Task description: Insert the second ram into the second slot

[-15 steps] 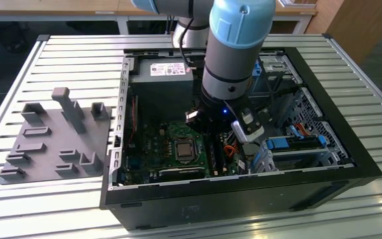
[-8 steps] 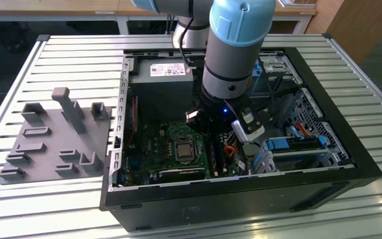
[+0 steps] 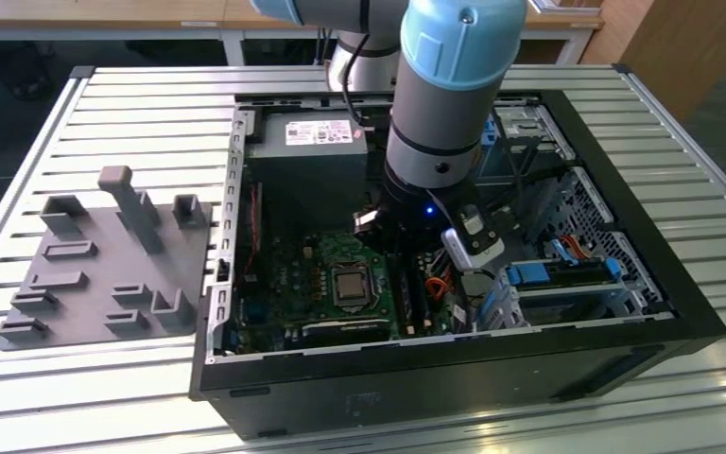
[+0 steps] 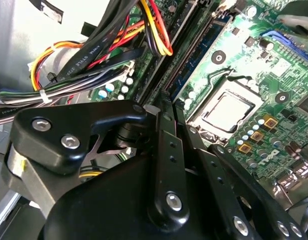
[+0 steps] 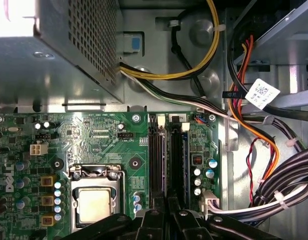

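The second ram (image 4: 196, 57) is a thin dark blue stick standing on edge in a memory slot of the green motherboard (image 5: 103, 140), beside the processor socket (image 5: 93, 200). It also appears as a dark strip with a blue edge (image 5: 177, 160) in the first wrist view, next to a parallel slot (image 5: 156, 160). My gripper (image 4: 169, 102) reaches down inside the open computer case (image 3: 464, 369). Its two black fingers are drawn close together at the stick's near end (image 5: 167, 202). In the exterior view the arm (image 3: 445, 113) stands over the slots and hides the fingers.
A grey power supply box (image 3: 306, 142) sits at the case's far end. Bundled black, yellow and red cables (image 5: 274, 190) run close beside the slots. A drive cage with blue parts (image 3: 565, 274) fills the case's right side. A grey fixture plate (image 3: 98, 265) lies outside on the slatted table.
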Controlling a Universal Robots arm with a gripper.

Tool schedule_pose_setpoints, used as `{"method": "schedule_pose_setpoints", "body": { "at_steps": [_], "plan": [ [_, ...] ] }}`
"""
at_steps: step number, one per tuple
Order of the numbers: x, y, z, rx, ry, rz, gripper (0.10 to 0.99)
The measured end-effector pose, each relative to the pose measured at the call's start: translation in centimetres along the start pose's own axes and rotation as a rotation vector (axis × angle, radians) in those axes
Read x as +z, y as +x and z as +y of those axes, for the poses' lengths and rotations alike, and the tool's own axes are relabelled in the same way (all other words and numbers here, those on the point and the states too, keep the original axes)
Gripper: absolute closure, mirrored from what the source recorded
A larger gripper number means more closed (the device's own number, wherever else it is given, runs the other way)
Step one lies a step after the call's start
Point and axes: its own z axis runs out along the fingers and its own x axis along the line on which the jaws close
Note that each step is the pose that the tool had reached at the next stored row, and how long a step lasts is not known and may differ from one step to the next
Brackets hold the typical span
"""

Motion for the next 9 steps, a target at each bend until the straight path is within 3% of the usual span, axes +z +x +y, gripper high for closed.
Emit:
{"method": "schedule_pose_setpoints", "body": {
  "at_steps": [9],
  "plan": [
    [-0.08,-0.01,-0.05,0.000,0.000,0.0009,0.949]
  ]
}}
